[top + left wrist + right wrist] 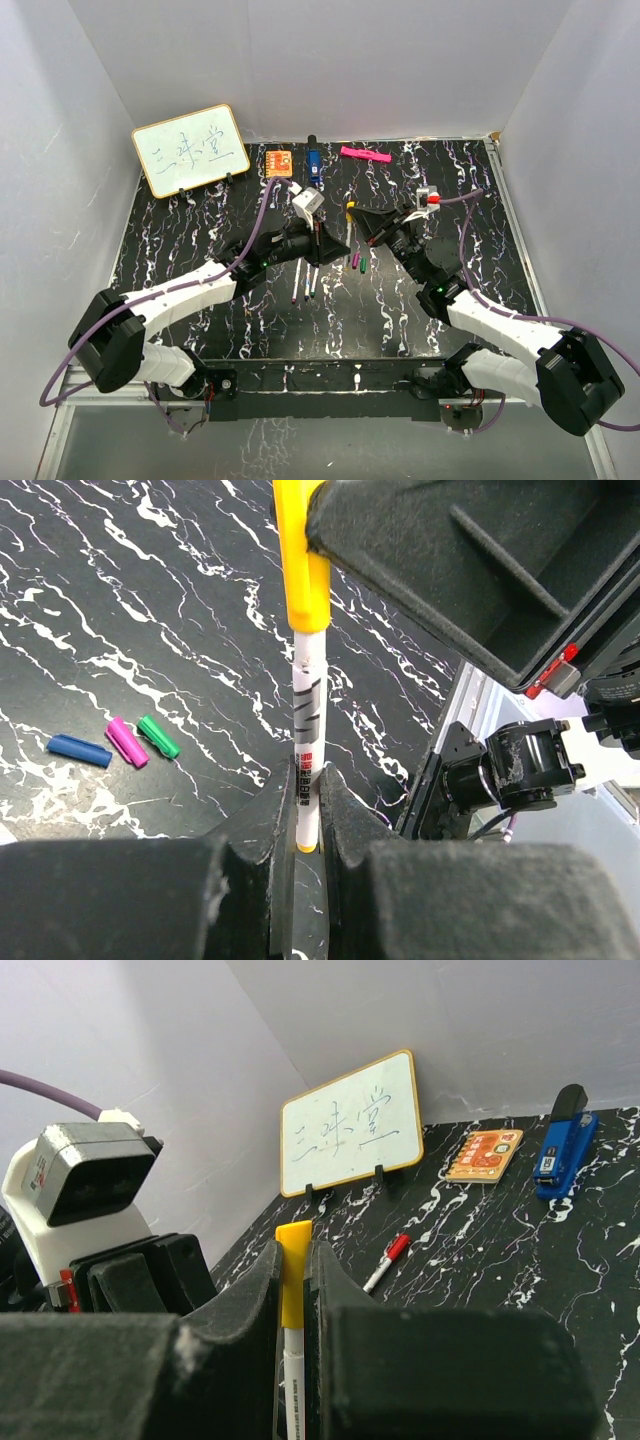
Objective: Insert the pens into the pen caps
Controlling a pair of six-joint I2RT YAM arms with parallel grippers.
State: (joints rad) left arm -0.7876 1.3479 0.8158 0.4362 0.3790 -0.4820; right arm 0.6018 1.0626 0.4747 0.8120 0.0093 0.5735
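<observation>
left pincer: clamped tight on the lower barrel of a white pen, just above its yellow end plug; gripped low, leaving the writing end free for capping.
right pincer: closed hard on the yellow cap, pads on its flat sides, so the cap mouth faces the barrel squarely.
pen and cap: held in the air between the two arms, above the middle of the tabletop; barrel runs straight into the cap mouth; depth of seating not readable.
step in hand: judged as pressing the yellow pair together, or just seated.
loose caps: blue cap, purple cap and green cap lying side by side on the marble, well apart from the held pen; likely next in line.
loose pens: three lying beside the left wrist, within easy reach; tips too small to read.
red-capped pen: lying flat toward the whiteboard; reads as done.
far edge: orange block, blue stapler, pink marker; out of the working zone.
risk: any tilt between the pincers could jam the tip against the cap rim.
</observation>
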